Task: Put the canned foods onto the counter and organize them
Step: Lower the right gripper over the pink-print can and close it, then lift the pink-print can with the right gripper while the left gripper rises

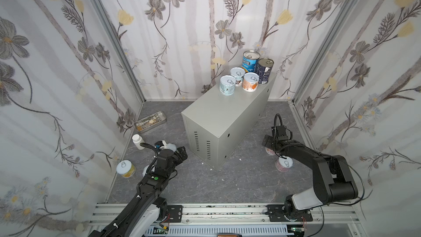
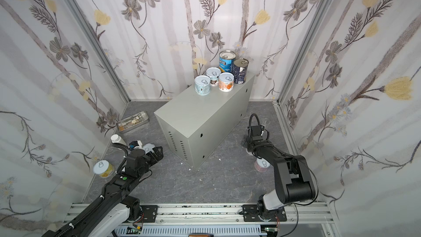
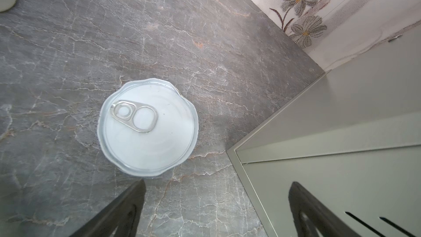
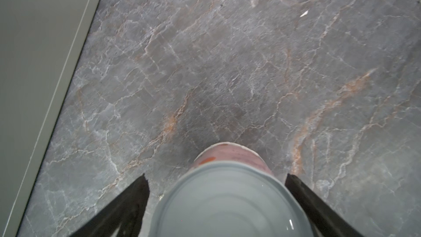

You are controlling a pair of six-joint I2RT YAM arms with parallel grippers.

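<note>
Straddling a pink can (image 4: 230, 204) (pale lid), right end effector (image 4: 216, 177) gapes, left end effector (image 3: 218, 183) too.

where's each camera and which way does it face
Top views: high behind the robot, looking down over the light-grey sheet-metal box; both black arms show.
Left wrist: above the open left gripper, facing down at a short pale-lidded can; fingers show.
Right wrist: above the right gripper, fingers astride a short pink-labelled can.
Shared: top and left wrist views show the box.
</note>
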